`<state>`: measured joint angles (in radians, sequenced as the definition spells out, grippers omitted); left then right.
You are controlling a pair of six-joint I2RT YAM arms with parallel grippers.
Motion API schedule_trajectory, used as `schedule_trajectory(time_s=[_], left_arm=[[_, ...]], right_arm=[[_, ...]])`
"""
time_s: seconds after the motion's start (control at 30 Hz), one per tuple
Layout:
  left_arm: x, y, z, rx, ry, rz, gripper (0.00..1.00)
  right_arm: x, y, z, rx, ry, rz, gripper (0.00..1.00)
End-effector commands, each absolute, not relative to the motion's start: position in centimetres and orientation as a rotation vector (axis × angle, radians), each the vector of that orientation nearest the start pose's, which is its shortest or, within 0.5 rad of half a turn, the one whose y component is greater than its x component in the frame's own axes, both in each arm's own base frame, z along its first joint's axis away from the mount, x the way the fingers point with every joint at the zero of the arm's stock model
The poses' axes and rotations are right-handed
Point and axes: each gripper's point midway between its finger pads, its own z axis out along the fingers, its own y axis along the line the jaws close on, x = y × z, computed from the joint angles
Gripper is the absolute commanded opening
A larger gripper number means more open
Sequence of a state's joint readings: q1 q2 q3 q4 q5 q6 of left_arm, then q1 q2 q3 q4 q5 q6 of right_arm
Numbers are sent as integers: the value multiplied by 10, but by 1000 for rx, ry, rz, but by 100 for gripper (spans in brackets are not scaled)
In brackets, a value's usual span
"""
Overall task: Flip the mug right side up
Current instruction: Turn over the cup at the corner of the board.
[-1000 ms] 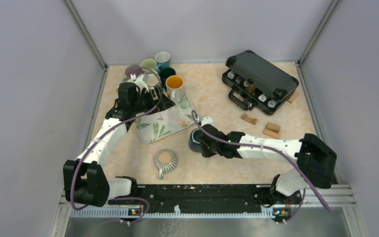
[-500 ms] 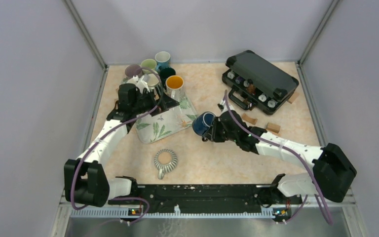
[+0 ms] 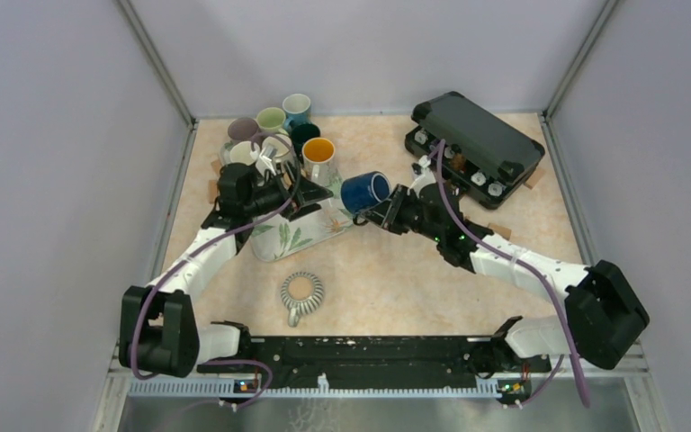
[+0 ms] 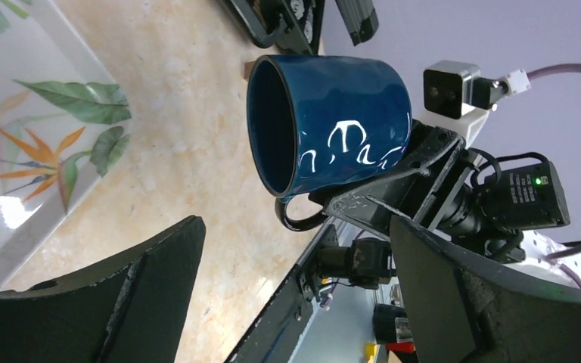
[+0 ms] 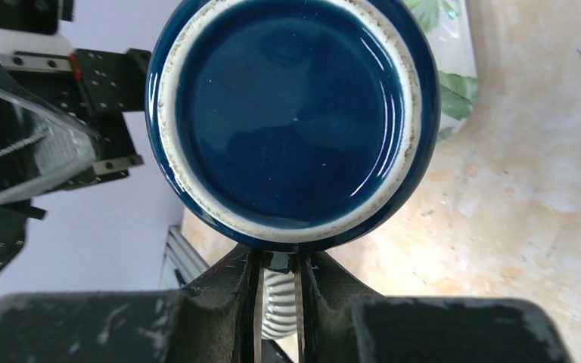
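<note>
A dark blue mug [image 3: 365, 191] hangs in the air on its side, with its mouth toward the left arm. My right gripper [image 3: 387, 212] is shut on its handle; the right wrist view shows the mug's base [image 5: 291, 121] just above my gripper [image 5: 278, 261]. The left wrist view shows the mug's [image 4: 329, 121] open mouth. My left gripper [image 3: 309, 209] is open and empty over the floral tray [image 3: 292, 236], a short way from the mug. A grey striped mug [image 3: 302, 291] stands upside down on the table in front.
Several upright mugs [image 3: 279, 126] cluster at the back left, one with a yellow inside [image 3: 318, 151]. An open black case [image 3: 477, 135] lies at the back right, with wooden blocks [image 3: 501, 230] near it. Walls close in on both sides.
My right gripper has lifted the blue mug off the table, carried it back, and tipped it from upside down onto its side. The left gripper shifted slightly.
</note>
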<state>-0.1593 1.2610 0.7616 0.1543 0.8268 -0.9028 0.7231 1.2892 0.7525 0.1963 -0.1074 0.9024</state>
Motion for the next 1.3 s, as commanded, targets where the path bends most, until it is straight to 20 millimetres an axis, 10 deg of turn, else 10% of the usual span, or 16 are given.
schedule_trajectory(time_s=[0.0, 1.27], left_arm=[[297, -216, 244, -53, 1990, -1563, 98], [273, -255, 265, -31, 1866, -1886, 47]], right_arm=[[287, 329, 265, 89, 1812, 1393, 0], [284, 352, 302, 122, 1620, 1783, 0]])
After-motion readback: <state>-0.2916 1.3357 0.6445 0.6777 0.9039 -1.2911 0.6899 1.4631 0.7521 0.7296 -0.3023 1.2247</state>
